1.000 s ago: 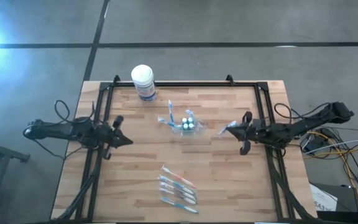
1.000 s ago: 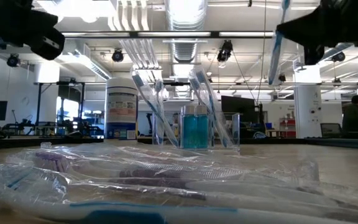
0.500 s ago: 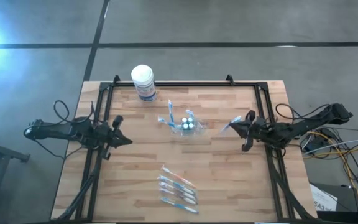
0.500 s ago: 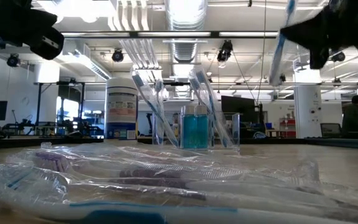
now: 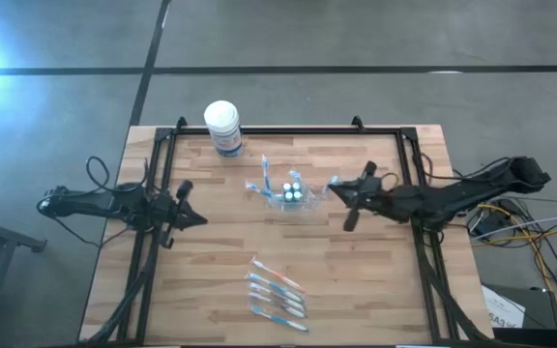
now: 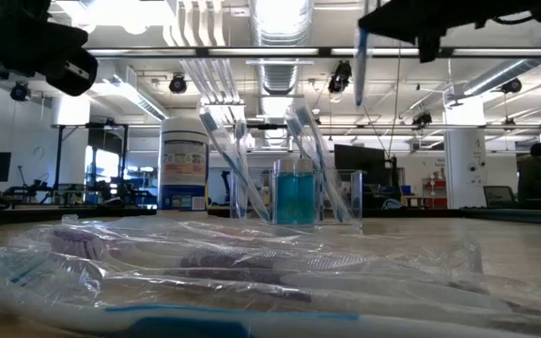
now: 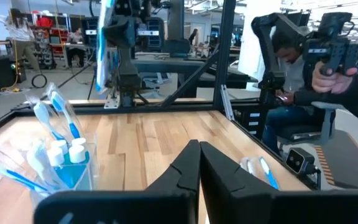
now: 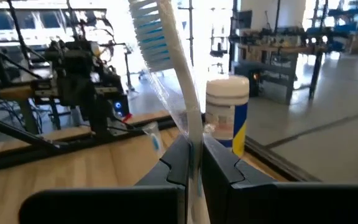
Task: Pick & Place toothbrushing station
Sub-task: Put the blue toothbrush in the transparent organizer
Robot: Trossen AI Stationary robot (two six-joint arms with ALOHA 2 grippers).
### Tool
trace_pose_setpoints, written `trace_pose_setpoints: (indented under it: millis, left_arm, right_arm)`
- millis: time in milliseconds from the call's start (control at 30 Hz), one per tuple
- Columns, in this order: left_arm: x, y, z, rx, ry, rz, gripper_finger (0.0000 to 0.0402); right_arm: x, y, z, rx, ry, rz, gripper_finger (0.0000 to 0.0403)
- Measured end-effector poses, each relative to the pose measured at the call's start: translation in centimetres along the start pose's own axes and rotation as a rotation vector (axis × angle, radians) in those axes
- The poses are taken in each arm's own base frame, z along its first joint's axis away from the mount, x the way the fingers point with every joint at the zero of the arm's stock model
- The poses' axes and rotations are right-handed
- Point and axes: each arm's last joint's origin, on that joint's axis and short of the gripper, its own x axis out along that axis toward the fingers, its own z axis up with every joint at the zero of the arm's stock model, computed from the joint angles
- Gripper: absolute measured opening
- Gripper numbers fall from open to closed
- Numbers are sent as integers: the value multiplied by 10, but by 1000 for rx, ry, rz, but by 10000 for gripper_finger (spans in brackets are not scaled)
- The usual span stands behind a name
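The clear plastic cup (image 5: 288, 190) stands on its base at the table's middle, with blue-and-white toothbrushes leaning in it and white-capped pieces (image 5: 295, 188) inside; it also shows in the low view (image 6: 294, 192). My right gripper (image 5: 339, 191) hovers just right of the cup, shut on a wrapped toothbrush (image 8: 166, 56). That toothbrush hangs high above the table in the low view (image 6: 360, 66). My left gripper (image 5: 196, 218) waits shut at the table's left (image 7: 199, 155), holding nothing. My right gripper pinches the toothbrush's white handle (image 8: 194, 140), inside its clear wrapper, between its two fingers. The fingers lie level, coming from the table's right, and cross the handle. The toothbrush stands roughly upright, bristle head (image 8: 149, 28) above the fingers, lifted clear of the table.
A white-lidded tub (image 5: 222, 126) with a blue label stands at the far left. Several wrapped toothbrushes (image 5: 277, 295) lie near the table's front edge. A black frame (image 5: 288, 131) borders the table. A person (image 7: 328, 81) sits beyond the table's right side.
My right gripper has moved toward the table's left and up, closing in on the cup and carrying the toothbrush along. The toothbrush stays upright and clear of the table.
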Motion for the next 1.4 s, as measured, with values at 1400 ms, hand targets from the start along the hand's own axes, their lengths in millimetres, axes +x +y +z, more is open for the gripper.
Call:
trace_pose_setpoints:
  millis: [1400]
  left_arm:
    - [1,0,-4,-8,12,1,15]
  right_arm:
    - [73,-12,-131,153,217,-302,18]
